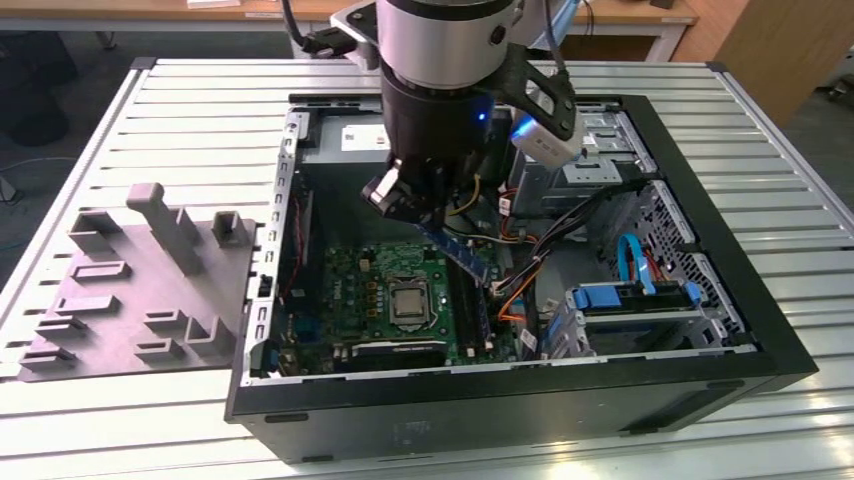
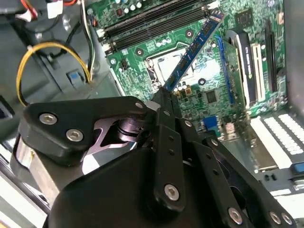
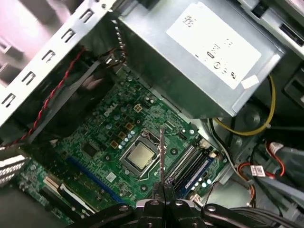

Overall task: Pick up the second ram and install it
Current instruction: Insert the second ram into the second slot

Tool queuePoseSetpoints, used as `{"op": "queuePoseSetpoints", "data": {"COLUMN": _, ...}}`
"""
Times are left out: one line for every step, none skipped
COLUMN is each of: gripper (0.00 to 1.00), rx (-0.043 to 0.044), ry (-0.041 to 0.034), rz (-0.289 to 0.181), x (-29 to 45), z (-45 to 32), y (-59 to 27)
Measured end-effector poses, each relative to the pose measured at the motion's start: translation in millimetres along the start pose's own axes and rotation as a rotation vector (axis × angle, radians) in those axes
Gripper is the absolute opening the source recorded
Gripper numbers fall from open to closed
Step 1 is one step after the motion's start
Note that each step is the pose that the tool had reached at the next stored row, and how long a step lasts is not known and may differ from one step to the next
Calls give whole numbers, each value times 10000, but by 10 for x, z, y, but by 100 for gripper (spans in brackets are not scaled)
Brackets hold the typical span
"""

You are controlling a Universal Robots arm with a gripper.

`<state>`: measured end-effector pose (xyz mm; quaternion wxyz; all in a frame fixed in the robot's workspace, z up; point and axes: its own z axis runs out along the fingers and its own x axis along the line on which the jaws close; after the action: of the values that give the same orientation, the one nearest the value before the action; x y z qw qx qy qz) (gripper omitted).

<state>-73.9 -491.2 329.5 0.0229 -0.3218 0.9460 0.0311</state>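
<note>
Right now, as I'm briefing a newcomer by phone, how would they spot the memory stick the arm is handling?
Look into the open black computer case, just above its green circuit board. The memory stick is the thin blue strip clamped at one end by the gripper. It hangs tilted in the air, unlike the long black slots lying flat on the board.

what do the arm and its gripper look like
The arm has a silver-grey cylindrical wrist above a black section with a small blue light; a white box with a blue edge is mounted beside it. The gripper is black, with flat linkage fingers joined by silver screws.
</note>
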Motion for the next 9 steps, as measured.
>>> {"op": "queuePoseSetpoints", "data": {"gripper": 11, "rx": 11, "ry": -8, "rz": 181, "x": 0, "z": 2, "y": 0}}
{"op": "queuePoseSetpoints", "data": {"gripper": 11, "rx": 23, "ry": -16, "rz": 359, "x": 0, "z": 5, "y": 0}}
{"op": "queuePoseSetpoints", "data": {"gripper": 11, "rx": 34, "ry": -24, "rz": 540, "x": 1, "z": 7, "y": 0}}
{"op": "queuePoseSetpoints", "data": {"gripper": 11, "rx": 46, "ry": -32, "rz": 728, "x": 1, "z": 10, "y": -1}}
{"op": "queuePoseSetpoints", "data": {"gripper": 11, "rx": 58, "ry": -39, "rz": 908, "x": 1, "z": 12, "y": -1}}
{"op": "queuePoseSetpoints", "data": {"gripper": 11, "rx": 69, "ry": -48, "rz": 1088, "x": 1, "z": 15, "y": -1}}
{"op": "queuePoseSetpoints", "data": {"gripper": 11, "rx": 81, "ry": -55, "rz": 1266, "x": 1, "z": 17, "y": -1}}
{"op": "queuePoseSetpoints", "data": {"gripper": 11, "rx": 93, "ry": -64, "rz": 1447, "x": 1, "z": 20, "y": -1}}
{"op": "queuePoseSetpoints", "data": {"gripper": 11, "rx": 104, "ry": -72, "rz": 1625, "x": 2, "z": 22, "y": -1}}
